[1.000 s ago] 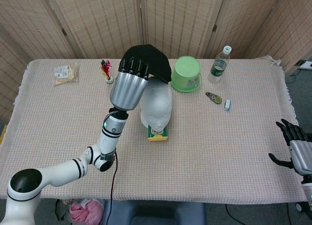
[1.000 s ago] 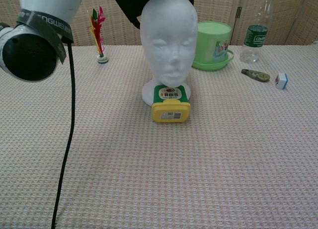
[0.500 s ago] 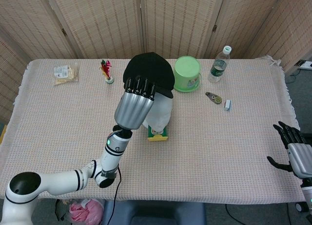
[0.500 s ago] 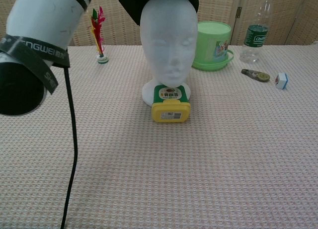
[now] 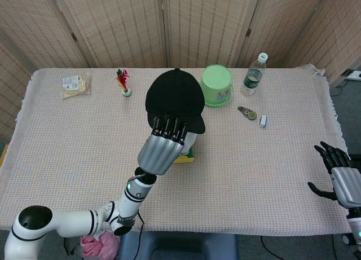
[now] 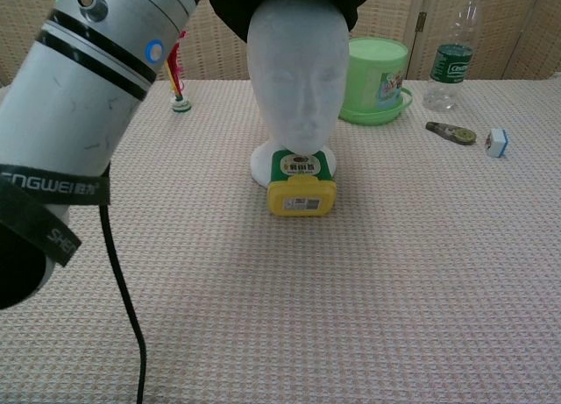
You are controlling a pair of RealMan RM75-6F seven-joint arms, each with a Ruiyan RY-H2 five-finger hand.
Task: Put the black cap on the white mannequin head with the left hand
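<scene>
One black cap (image 5: 175,99) is held above the white mannequin head (image 6: 298,75), not yet on it. Left hand (image 5: 165,144) grips the cap's brim from the near side. Right hand (image 5: 340,177) hovers well apart at the tabletop (image 5: 271,158) edge, fingers spread, empty.

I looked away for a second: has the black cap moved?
Yes. The black cap, held by the left hand, has come forward over the white head, closer to the green bucket.
</scene>
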